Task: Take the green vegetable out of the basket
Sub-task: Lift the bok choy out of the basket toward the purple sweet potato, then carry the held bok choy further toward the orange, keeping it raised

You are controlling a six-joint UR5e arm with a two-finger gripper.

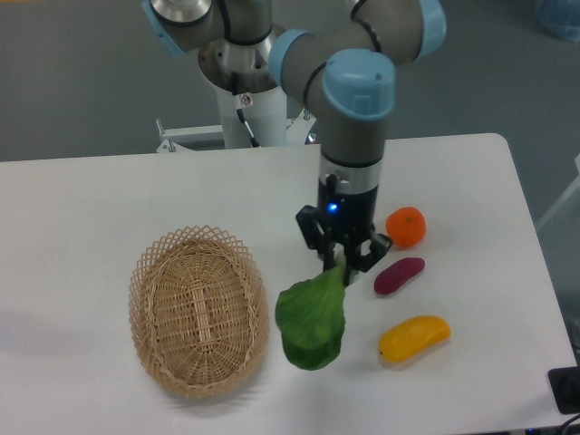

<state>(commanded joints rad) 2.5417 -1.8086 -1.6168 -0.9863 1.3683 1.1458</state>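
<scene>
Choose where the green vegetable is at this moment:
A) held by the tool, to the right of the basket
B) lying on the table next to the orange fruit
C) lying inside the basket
A: the tool grips the green vegetable, which hangs outside the basket.

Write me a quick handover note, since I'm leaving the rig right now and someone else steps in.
Gripper: shut on the green vegetable at its stem end, leaves hanging down.
Green vegetable: out of the basket, to its right, near the purple vegetable and yellow fruit; whether its lower leaves touch the table is unclear.
Basket: holds nothing visible.
Done: the pick from the basket.
Left: nothing of the pick itself; just keep the grip secure.
</scene>
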